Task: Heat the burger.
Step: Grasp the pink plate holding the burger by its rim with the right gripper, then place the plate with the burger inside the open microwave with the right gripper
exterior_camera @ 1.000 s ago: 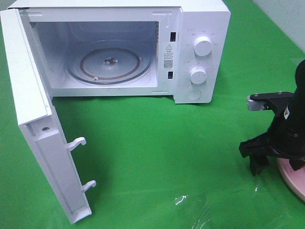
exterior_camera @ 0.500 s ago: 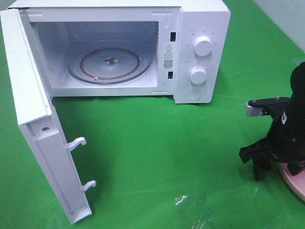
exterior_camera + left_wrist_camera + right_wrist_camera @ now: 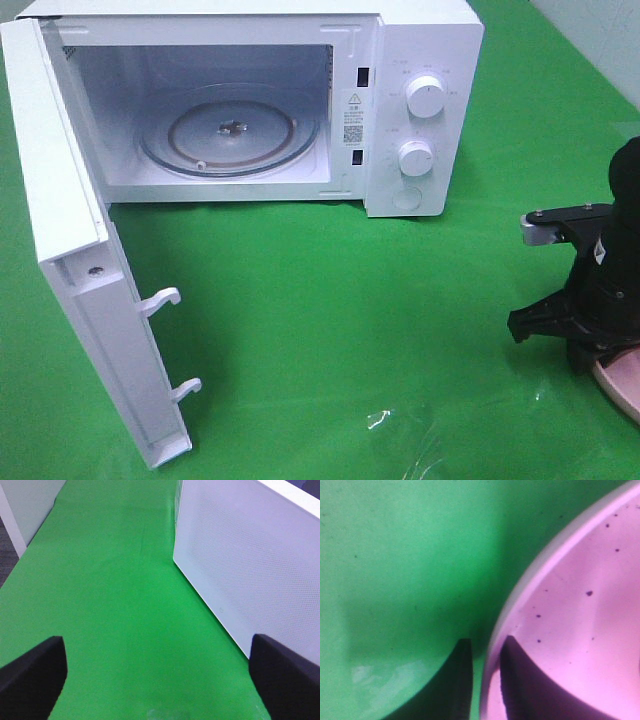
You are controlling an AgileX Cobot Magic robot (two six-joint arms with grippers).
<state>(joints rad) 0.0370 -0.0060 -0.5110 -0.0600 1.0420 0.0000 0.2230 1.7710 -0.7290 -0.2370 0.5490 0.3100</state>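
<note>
Lowered and narrowed, right pincer (image 3: 486, 647) clamps pink speckled plate (image 3: 570, 605) at rim — left pincer (image 3: 156, 647) gapes.

From up high I have the microwave (image 3: 250, 60) at the back of the desk (image 3: 340, 300), its door (image 3: 90, 320) swung out to the left and forward. The turntable (image 3: 230, 135) lies inside. Right of the cavity, the upper knob (image 3: 427, 97) sits above the lower knob (image 3: 415, 157). The plate (image 3: 622, 385) lies front right, well apart from the microwave. The right fingers (image 3: 455, 685) straddle its rim, one inside, one outside.
</note>
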